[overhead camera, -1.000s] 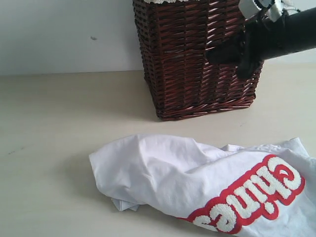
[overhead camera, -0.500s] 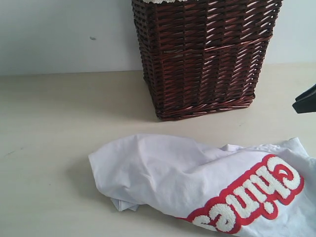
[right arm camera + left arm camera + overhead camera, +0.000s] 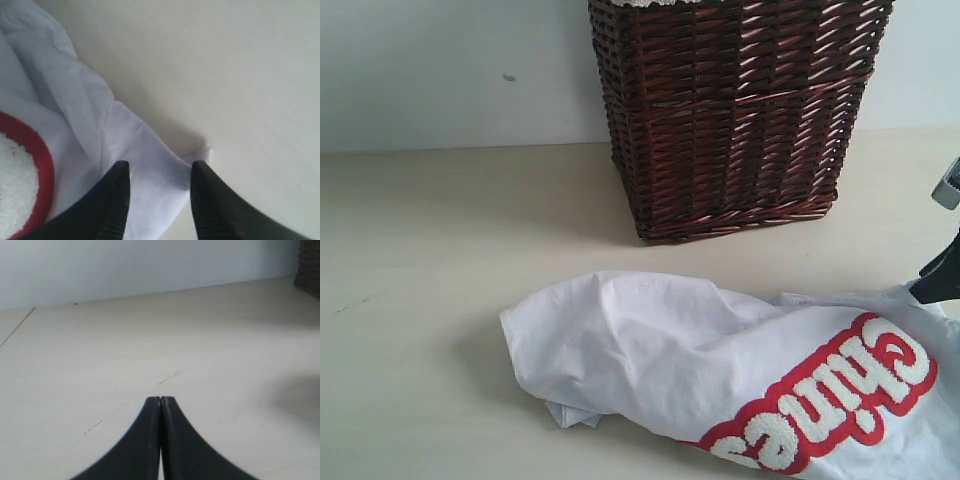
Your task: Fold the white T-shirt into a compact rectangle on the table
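The white T-shirt (image 3: 720,370) lies bunched and rumpled on the table (image 3: 440,250), in front of the dark brown wicker basket (image 3: 730,120) and well apart from it, with bare tabletop between the two. In the exterior view the shirt spreads toward the right and runs out past the right and lower edges. One rounded, puffed-up fold sits at its left end, and a small tuck of cloth pokes out underneath. The fuzzy white lettering (image 3: 840,400) with its red outline shows across the right part of the shirt, upside down from this angle. Over to the right gripper (image 3: 159,167): its two dark fingers stand apart with a clear gap, low over a corner of the shirt. White cloth shows between the tips and nothing is pinched. Whether the tips touch the fabric, I cannot tell. A curve of the red outline sits just beside that corner in the wrist view. In the exterior view only a dark sliver of that gripper peeks in at the right edge, by the shirt's far corner. Now the left gripper (image 3: 160,399): jaws pressed together tip to tip, holding nothing, above bare pale tabletop with a few faint dark scuffs. A plain pale wall (image 3: 450,70) stands behind the table.
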